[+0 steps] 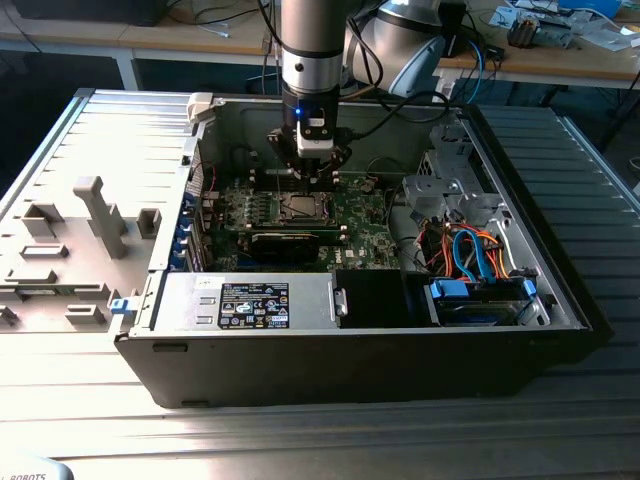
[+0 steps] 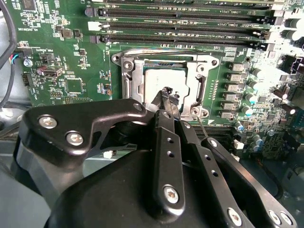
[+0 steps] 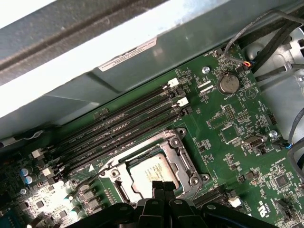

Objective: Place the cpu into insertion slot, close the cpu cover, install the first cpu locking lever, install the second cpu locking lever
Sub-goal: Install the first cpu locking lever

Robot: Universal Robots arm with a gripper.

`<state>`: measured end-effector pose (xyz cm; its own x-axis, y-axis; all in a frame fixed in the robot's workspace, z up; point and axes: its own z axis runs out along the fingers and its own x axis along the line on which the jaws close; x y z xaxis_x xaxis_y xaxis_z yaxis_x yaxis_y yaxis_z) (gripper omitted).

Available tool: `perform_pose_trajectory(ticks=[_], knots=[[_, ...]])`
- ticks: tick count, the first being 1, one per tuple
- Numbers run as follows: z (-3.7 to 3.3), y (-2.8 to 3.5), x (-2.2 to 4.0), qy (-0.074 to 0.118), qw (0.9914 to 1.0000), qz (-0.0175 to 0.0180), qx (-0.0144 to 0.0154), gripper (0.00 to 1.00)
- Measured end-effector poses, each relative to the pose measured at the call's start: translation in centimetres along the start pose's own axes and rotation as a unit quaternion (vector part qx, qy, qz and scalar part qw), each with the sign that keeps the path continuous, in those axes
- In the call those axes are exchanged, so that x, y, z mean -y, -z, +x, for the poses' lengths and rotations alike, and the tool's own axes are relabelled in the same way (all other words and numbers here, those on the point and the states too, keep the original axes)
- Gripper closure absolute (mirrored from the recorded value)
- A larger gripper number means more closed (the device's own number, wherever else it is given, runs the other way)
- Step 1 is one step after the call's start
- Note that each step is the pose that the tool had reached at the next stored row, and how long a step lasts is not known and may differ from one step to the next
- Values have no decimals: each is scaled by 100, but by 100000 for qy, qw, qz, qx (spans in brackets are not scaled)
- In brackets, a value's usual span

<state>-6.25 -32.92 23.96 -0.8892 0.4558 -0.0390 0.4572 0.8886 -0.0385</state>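
1. We see the gripper (image 2: 166, 95) low over the insertion slot (image 2: 166, 83) in the second wrist view; its thin black fingertips (image 2: 164, 93) are pressed together, pinching nothing that we can make out, at the near edge of the socket.
2. The cpu (image 3: 151, 172) sits inside the slot in both wrist views, its dull silver-grey top showing through the cut-out of the cpu cover (image 3: 183, 159), which appears to lie flat over it; whether either locking lever is latched we cannot tell.
3. In the exterior view the arm stands upright over the green motherboard (image 1: 355, 225) inside the open computer case (image 1: 380, 350); the socket lies just beneath the gripper.
4. Our chief worry is the fingertips slipping off the smooth metal frame and scraping the chip's lid or the small components just beside the socket; an off-centre push would cause that.
5. The cover could also bind if the chip sits slightly askew in its recess; force then risks bent contacts.
6. Materials: matt black gripper links with bright screws; thin stamped steel frame, hard and slick; lacquered board; long black memory slots (image 3: 123, 128) running beside the socket.
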Motion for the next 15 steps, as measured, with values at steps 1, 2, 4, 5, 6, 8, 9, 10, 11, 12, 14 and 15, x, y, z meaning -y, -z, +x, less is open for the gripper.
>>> perform_pose_trajectory(ticks=[1,2,4,5,6,8,9,10,11,12,14,15], knots=[[0,0,0,16,100000,2,0,89],[0,0,0,34,100000,1,0,89],[0,0,0,78,100000,1,3,89],[0,0,0,93,100000,-2,5,89],[0,0,0,115,100000,-4,3,89],[0,0,0,162,100000,-5,5,89],[0,0,0,184,100000,-7,7,89],[0,0,0,207,100000,-7,7,89],[0,0,0,233,100000,-7,10,89],[0,0,0,251,100000,-9,9,89],[0,0,0,307,100000,-13,12,89],[0,0,0,448,99999,-17,17,89]])
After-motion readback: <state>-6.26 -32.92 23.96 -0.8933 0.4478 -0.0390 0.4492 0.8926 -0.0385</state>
